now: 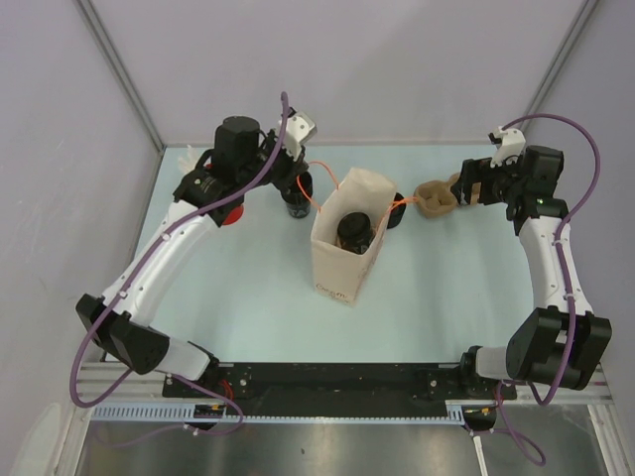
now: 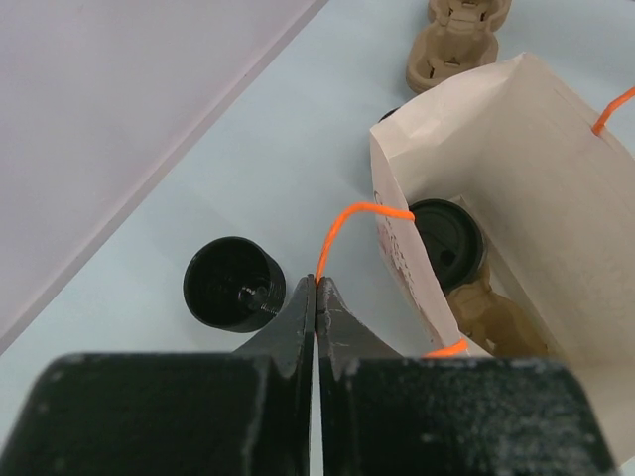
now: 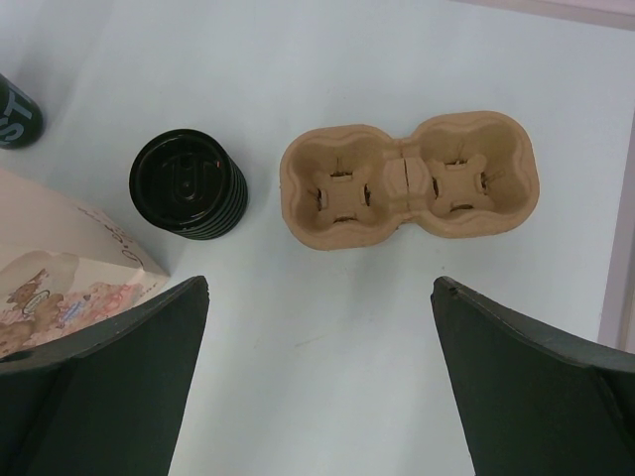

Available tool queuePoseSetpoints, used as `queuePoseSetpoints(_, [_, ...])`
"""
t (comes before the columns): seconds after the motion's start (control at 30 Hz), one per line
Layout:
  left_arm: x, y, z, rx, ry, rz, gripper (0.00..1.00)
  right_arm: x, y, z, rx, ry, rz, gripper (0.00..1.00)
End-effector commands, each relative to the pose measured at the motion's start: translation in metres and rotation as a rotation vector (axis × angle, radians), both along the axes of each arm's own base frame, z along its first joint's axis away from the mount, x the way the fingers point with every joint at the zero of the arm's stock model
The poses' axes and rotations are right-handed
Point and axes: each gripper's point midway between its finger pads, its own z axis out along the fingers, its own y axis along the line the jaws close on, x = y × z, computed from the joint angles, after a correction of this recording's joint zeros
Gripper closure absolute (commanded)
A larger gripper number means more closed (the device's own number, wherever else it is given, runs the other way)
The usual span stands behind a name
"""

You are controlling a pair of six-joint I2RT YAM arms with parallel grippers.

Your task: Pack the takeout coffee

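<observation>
Coffee cup (image 2: 446, 243), lidded, sits inside the paper bag (image 2: 556, 149) mid-table. A black canister (image 2: 228, 283) stands just left of the bag; a lid stack (image 3: 189, 183) and a cup carrier (image 3: 407, 178) lie to its right. The left gripper (image 2: 316, 285) pinches the bag's orange handle (image 2: 367, 206). The right gripper (image 3: 319, 288) gapes wide near the carrier, holding nothing.

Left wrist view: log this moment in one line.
left gripper: shut on orange handle of paper bag | right gripper: open over cup carrier | black cup: on table, outside bag
</observation>
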Motion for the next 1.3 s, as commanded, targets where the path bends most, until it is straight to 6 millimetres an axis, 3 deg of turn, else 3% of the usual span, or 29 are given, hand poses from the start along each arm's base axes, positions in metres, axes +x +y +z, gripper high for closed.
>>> queuePoseSetpoints(0.0, [-0.013, 0.012, 0.029, -0.043, -0.075, 0.019, 1.0, 0.003, 0.001, 0.003, 0.005, -0.017, 0.012, 0.0])
queuePoseSetpoints(0.33, [-0.028, 0.025, 0.029, -0.054, -0.082, 0.048, 1.0, 0.003, 0.001, 0.002, 0.01, -0.013, 0.014, 0.0])
queuePoseSetpoints(0.63, [-0.029, 0.026, 0.022, -0.043, -0.069, 0.046, 0.97, 0.003, 0.001, 0.001, 0.01, -0.01, 0.012, 0.0])
queuePoseSetpoints(0.67, [-0.029, 0.026, 0.022, -0.043, -0.072, 0.047, 0.91, 0.003, 0.0, 0.002, 0.009, -0.013, 0.011, 0.01])
queuePoseSetpoints(0.7, [-0.029, 0.027, 0.021, -0.039, -0.073, 0.049, 0.76, 0.003, 0.001, 0.001, 0.011, -0.009, 0.012, 0.0])
queuePoseSetpoints(0.8, [-0.028, 0.03, 0.023, -0.035, -0.085, 0.068, 0.46, 0.003, 0.0, 0.001, 0.011, -0.01, 0.012, 0.0])
queuePoseSetpoints(1.0, [-0.033, 0.045, 0.043, -0.034, -0.144, 0.113, 0.07, 0.002, 0.001, 0.002, 0.014, -0.011, 0.017, 0.0])
queuePoseSetpoints(1.07, [-0.035, 0.054, 0.046, -0.03, -0.145, 0.133, 0.01, 0.002, 0.001, 0.003, 0.014, -0.014, 0.017, 0.0])
queuePoseSetpoints(1.27, [-0.037, 0.098, 0.054, -0.055, -0.165, 0.241, 0.0, 0.0, 0.004, 0.005, 0.022, -0.018, 0.025, 0.0])
